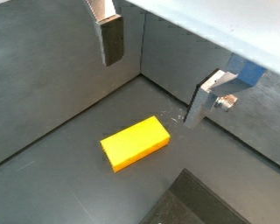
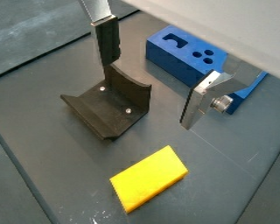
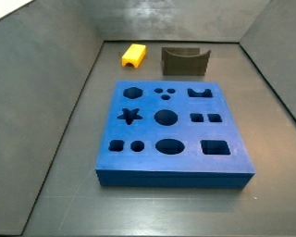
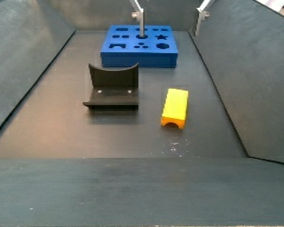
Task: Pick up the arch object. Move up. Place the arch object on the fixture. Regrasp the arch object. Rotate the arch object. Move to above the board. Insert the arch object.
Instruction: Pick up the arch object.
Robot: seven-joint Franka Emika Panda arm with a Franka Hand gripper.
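The yellow-orange arch object (image 1: 136,143) (image 2: 149,178) lies flat on the grey floor, apart from everything else. In the side views the arch object (image 3: 136,56) (image 4: 176,107) rests beside the dark fixture (image 3: 184,61) (image 4: 111,87) (image 2: 108,107). The blue board (image 3: 170,130) (image 4: 141,46) (image 2: 187,57) lies on the other side of the fixture. My gripper (image 1: 157,74) (image 2: 154,74) hangs open well above the floor, with nothing between its fingers (image 1: 109,39). Only its fingertips (image 4: 138,13) show over the board's far end in a side view.
Grey walls (image 3: 64,65) (image 4: 222,62) close in the floor on the sides and at the back. The board carries several shaped cutouts, among them a star (image 3: 130,116) and an arch slot (image 3: 200,93).
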